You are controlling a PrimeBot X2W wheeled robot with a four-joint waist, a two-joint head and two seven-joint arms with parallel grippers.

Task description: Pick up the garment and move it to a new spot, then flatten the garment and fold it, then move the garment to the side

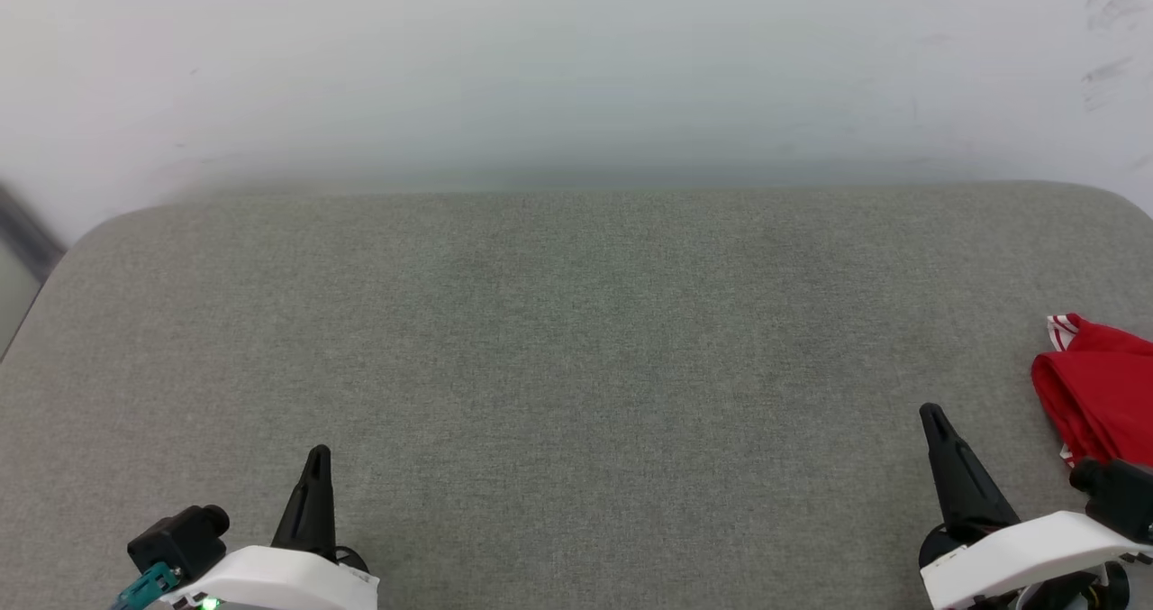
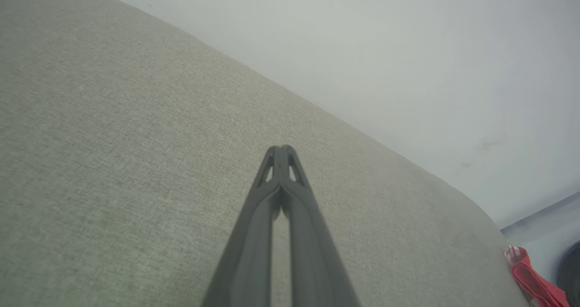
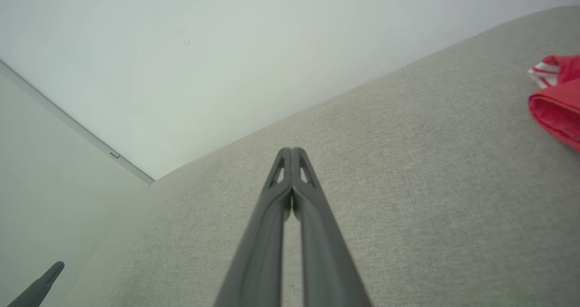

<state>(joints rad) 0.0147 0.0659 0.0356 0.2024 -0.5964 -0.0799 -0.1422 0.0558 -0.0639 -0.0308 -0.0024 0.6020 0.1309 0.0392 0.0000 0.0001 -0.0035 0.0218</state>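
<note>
Over the near-left part of the grey cushion (image 1: 576,340), my left pincer (image 1: 317,457): fingers pressed together, gripping nothing. Over its near-right part, my right pincer (image 1: 933,414): likewise closed tight, empty. At the cushion's right edge, just beside that pincer, lies the bunched red shirt (image 1: 1101,389).

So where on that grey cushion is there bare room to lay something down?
Nearly all of the grey woven cushion is bare, from the white wall down to the shut left gripper and right gripper. Only its right edge is taken, by the bunched red garment with striped trim.
</note>
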